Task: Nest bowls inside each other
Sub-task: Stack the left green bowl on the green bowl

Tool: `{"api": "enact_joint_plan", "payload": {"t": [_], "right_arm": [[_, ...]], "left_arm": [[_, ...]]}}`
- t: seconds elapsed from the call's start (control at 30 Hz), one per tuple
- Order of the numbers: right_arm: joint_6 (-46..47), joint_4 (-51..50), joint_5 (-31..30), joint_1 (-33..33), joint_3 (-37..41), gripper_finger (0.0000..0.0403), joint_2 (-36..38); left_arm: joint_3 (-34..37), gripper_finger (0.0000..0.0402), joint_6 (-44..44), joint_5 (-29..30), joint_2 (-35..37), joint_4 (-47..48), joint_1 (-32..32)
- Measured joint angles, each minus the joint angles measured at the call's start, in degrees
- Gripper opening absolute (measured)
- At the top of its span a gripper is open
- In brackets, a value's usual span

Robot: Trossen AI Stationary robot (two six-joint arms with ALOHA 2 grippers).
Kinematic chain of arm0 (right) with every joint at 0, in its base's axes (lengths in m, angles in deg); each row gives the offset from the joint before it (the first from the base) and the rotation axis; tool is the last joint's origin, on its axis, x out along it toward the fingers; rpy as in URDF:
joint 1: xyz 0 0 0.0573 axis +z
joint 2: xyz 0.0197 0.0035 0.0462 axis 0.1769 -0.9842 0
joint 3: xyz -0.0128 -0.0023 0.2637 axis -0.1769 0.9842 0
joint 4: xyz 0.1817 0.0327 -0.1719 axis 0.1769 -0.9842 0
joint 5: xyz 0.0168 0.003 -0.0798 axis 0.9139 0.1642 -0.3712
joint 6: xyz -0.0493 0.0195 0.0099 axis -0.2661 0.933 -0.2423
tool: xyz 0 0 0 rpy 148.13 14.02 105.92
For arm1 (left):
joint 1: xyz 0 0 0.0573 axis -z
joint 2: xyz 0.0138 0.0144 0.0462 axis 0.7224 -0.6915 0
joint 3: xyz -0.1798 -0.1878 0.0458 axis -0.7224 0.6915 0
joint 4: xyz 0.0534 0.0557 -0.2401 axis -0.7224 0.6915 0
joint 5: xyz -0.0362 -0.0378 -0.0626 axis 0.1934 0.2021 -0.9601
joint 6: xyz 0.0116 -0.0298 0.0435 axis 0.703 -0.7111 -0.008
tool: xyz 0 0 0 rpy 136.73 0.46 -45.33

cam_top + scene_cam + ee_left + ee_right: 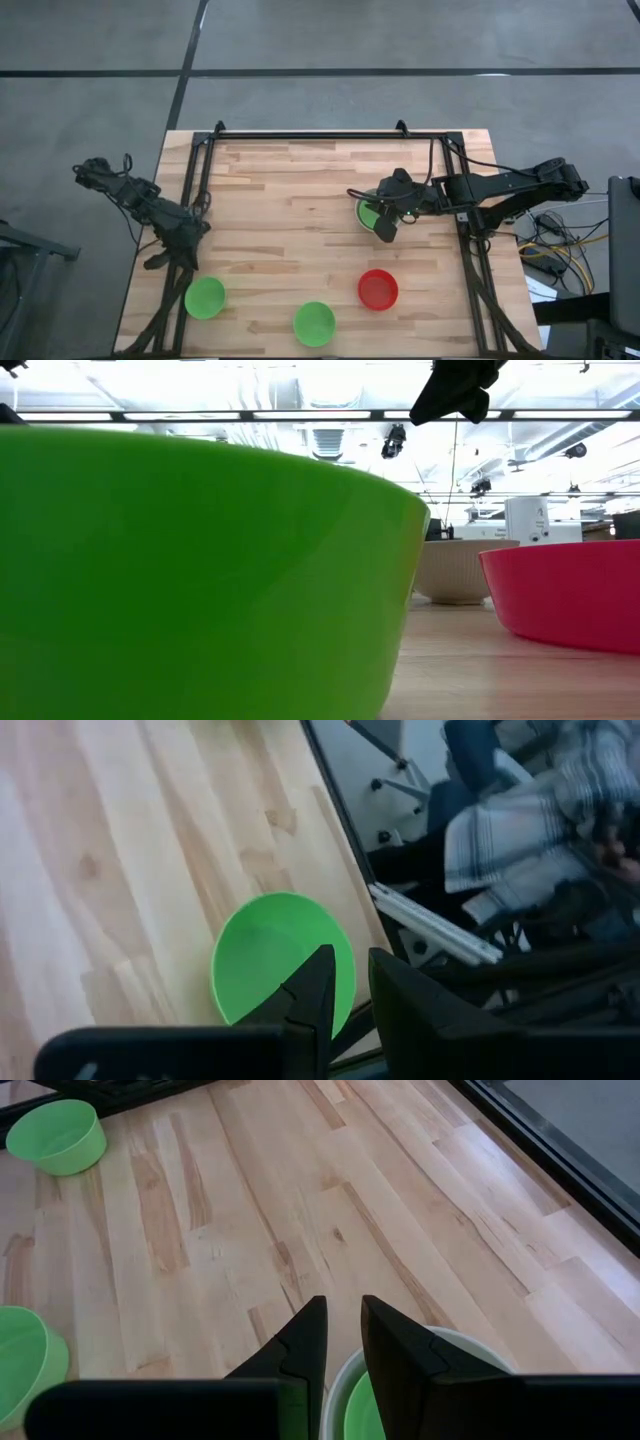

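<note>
Hovering right end effector (pixel 385 232) over rim of grey-white bowl (pixel 440 1342) already holding green bowl (pixel 368 213), fingers nearly together, gripping nothing; likely nesting underway. Next: fetch left green bowl with left end effector. Left end effector (pixel 345 1010) narrow-gapped, moving beside that green bowl (pixel 275 955) at table (pixel 300 190) edge

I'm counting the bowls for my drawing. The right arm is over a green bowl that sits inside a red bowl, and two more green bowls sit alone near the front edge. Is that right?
Almost. The green bowl under the right gripper sits inside a pale white bowl, not a red one; the right wrist view shows it. The red bowl stands alone on the table, as the high view shows. Two green bowls do sit alone near the front edge.
</note>
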Motion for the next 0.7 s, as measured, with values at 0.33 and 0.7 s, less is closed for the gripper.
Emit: {"api": "enact_joint_plan", "payload": {"t": [0.33,0.7], "right_arm": [[0.00,0.02,0.00,0.00,0.00,0.0063,0.00],[0.00,0.02,0.00,0.00,0.00,0.0063,0.00]], "left_arm": [[10.07,0.0069,0.79,-5.08,0.04,-7.65,1.10],[12.21,0.0069,-9.65,-2.82,0.04,-8.23,1.10]]}}
